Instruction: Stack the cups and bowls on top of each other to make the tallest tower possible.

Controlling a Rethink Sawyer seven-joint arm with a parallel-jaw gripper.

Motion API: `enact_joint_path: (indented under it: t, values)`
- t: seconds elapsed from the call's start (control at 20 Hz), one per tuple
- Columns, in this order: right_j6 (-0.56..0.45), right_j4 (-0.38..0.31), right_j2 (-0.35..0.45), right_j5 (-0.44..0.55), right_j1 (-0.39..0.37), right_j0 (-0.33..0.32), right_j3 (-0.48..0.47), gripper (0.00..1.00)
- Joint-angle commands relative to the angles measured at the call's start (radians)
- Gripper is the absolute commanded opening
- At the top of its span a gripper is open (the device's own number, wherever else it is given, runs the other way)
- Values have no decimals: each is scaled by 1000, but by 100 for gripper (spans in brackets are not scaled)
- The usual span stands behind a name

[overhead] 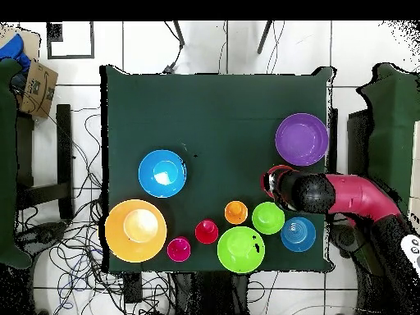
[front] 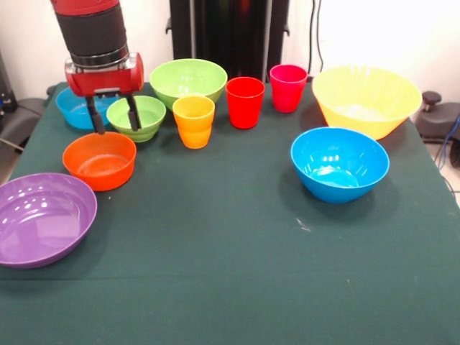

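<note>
My gripper (front: 115, 129) is open and empty. It hangs above the far rim of the orange bowl (front: 99, 159), in front of the small green bowl (front: 141, 117). The yellow-orange cup (front: 194, 121), red cup (front: 245, 102) and pink cup (front: 288, 88) stand upright in a row, each on its own. Nothing is stacked. In the overhead view my arm (overhead: 361, 201) covers most of the orange bowl (overhead: 269, 175). The small green bowl (overhead: 268, 217) and the yellow-orange cup (overhead: 236, 212) lie beside it.
A small blue bowl (front: 75, 108) and a large green bowl (front: 188, 79) sit at the far side. The large yellow bowl (front: 366, 99) and a blue bowl (front: 339, 163) are on the right. The purple bowl (front: 42, 218) is at the near left edge.
</note>
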Motion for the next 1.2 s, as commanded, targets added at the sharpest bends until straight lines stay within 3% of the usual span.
enact_joint_path:
  t: [0.05,0.9,1.2]
  values:
    - [-233,-106,34,17,83,54,-60,100]
    - [-196,-128,32,5,105,66,-68,100]
    - [-182,-165,17,-20,97,76,-68,100]
